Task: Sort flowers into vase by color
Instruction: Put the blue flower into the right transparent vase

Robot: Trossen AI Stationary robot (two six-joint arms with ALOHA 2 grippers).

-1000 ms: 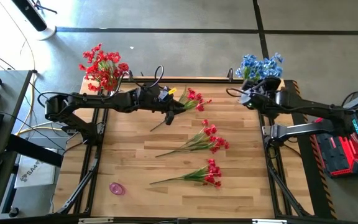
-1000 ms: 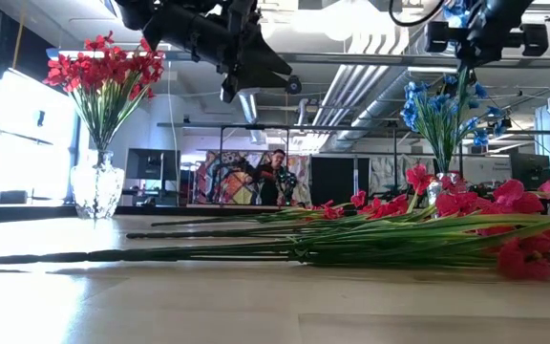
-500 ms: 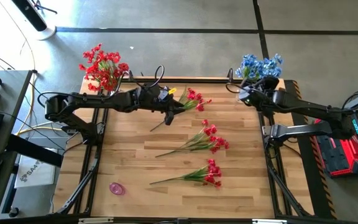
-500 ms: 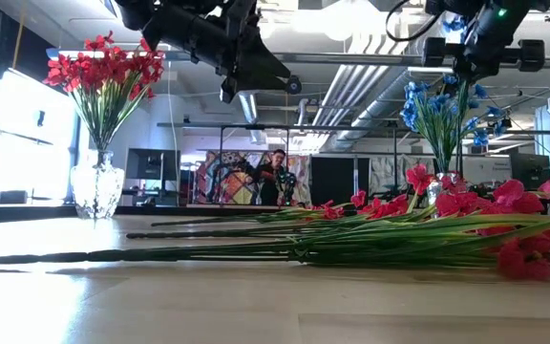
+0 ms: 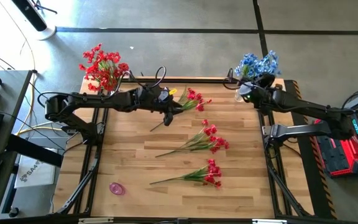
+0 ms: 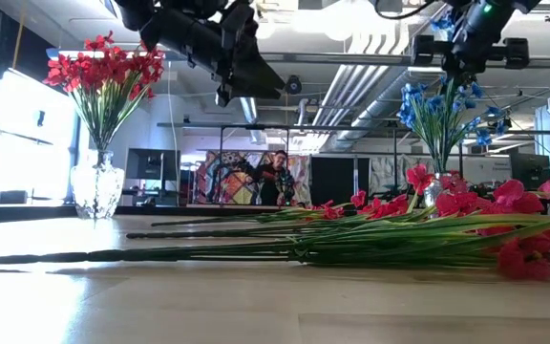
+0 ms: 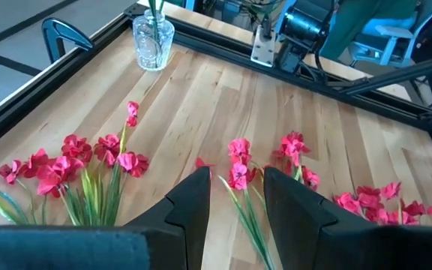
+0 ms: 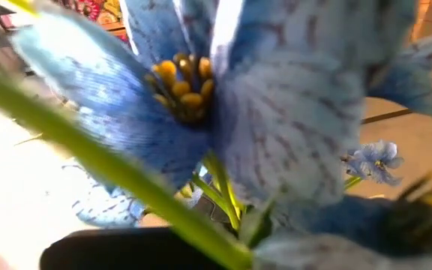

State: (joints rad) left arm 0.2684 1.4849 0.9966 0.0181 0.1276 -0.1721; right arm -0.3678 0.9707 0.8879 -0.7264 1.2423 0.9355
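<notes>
Both arms matte black, jointed tubular links. Left arm [image 5: 98, 99] has looped black cable and yellow tag near wrist. Right arm [image 5: 309, 112] black too, green light near wrist. Left end effector [image 7: 235, 206]: two black angular fingers.

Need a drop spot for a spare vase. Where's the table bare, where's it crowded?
Bare: table left of the three red sprays, except the pink object near the front-left. Bare too right of them. Crowded: centre band; left hand hovers there.
</notes>
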